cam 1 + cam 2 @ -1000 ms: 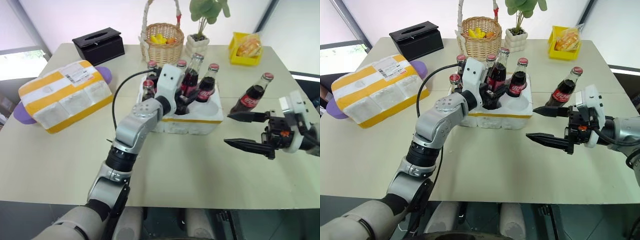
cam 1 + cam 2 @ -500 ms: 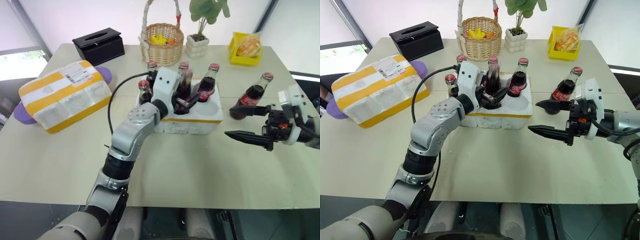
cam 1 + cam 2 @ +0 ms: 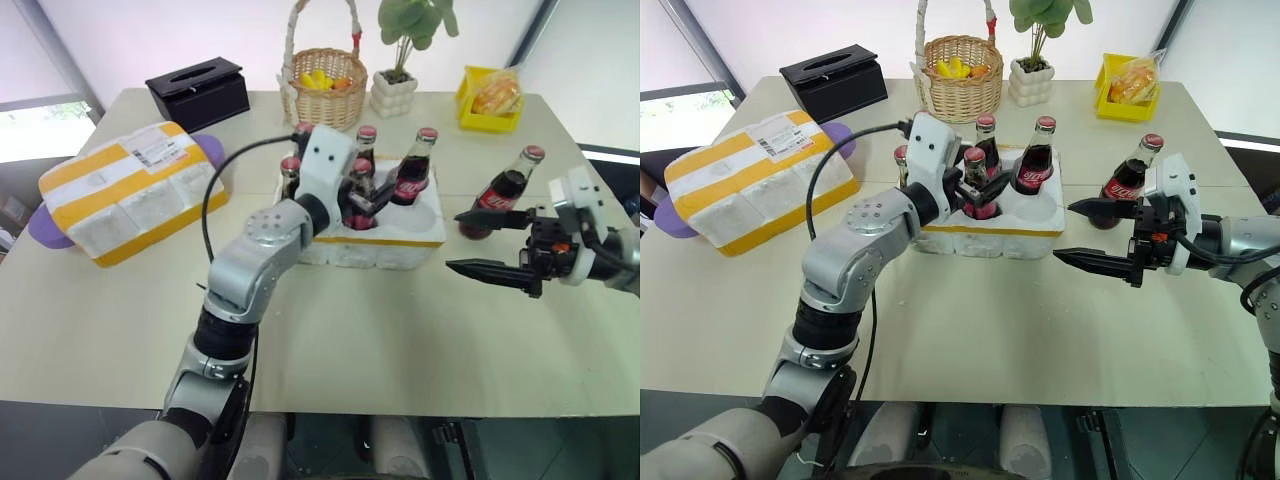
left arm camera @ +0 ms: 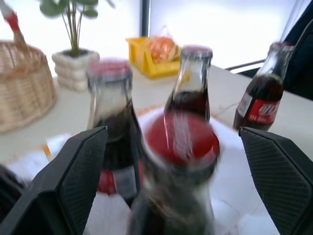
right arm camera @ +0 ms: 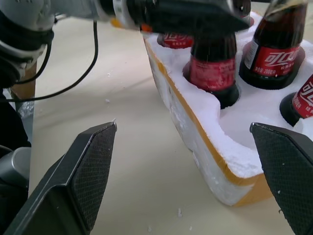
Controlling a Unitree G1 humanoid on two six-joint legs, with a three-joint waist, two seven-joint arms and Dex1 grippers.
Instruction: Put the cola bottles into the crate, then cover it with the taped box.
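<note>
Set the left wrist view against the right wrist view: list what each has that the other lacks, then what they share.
Left wrist view alone: the open left gripper around a red cap, the wicker basket, the potted plant, the yellow tray, and the loose cola bottle standing on the table outside the crate.
Right wrist view alone: the open right gripper, the left arm with its black cable, and the crate's yellow tape band.
Both: the white foam crate with cola bottles standing in its wells.
</note>
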